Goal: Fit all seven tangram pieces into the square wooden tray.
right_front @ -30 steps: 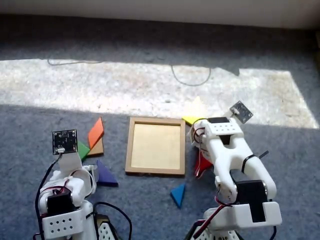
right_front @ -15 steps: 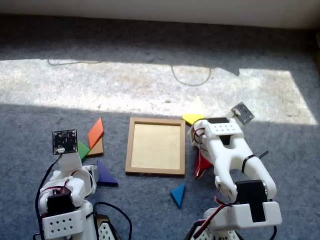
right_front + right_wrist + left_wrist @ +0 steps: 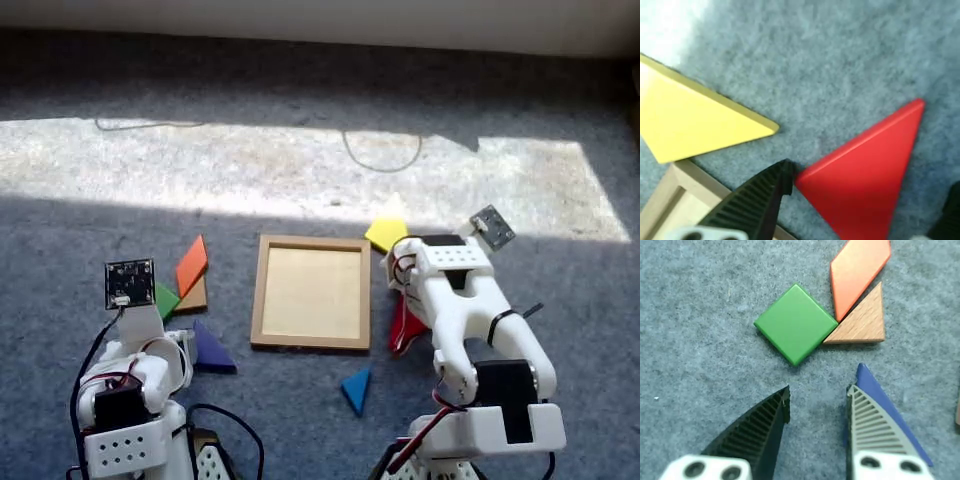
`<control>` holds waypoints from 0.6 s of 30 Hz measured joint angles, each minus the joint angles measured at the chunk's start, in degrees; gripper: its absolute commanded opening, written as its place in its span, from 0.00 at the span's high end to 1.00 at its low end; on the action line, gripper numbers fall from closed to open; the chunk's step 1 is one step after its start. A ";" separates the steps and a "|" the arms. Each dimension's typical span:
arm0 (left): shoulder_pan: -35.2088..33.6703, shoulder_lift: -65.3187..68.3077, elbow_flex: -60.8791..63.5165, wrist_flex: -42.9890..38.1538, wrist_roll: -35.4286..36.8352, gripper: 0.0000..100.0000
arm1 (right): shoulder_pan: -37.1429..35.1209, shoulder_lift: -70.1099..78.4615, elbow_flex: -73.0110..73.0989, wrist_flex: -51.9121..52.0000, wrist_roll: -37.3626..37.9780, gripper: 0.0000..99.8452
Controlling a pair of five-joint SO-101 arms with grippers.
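Since all seven pieces lie on carpet (image 3: 290,400) outside tray (image 3: 258,295), we judge fitting not begun. Lower left: left gripper (image 3: 817,395) spread, holding nothing, over green square (image 3: 795,324), orange parallelogram (image 3: 860,272), wood triangle (image 3: 862,322), purple triangle (image 3: 885,400). Centre: tray. In front of it: blue triangle (image 3: 357,388); right of it: yellow triangle (image 3: 386,234). Right gripper (image 3: 867,190) spread wide, straddling red triangle (image 3: 865,170), likely lining up grasp.

Sunlight bands the far carpet (image 3: 300,170); the near part lies shaded.
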 measured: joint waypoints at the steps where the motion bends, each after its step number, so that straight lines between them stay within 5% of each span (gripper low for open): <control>1: 0.00 0.00 0.00 0.00 0.00 0.81 | 0.00 0.00 0.00 0.00 0.00 0.56; 7: 0.00 0.00 0.00 0.00 0.00 0.81 | -0.79 0.00 0.00 -0.18 0.00 0.57; 13: 0.00 0.00 0.00 0.00 0.00 0.81 | -0.79 0.00 0.00 -0.18 0.00 0.75; 18: 0.00 0.00 0.00 0.00 0.00 0.81 | -0.09 -0.62 0.09 0.26 0.00 0.77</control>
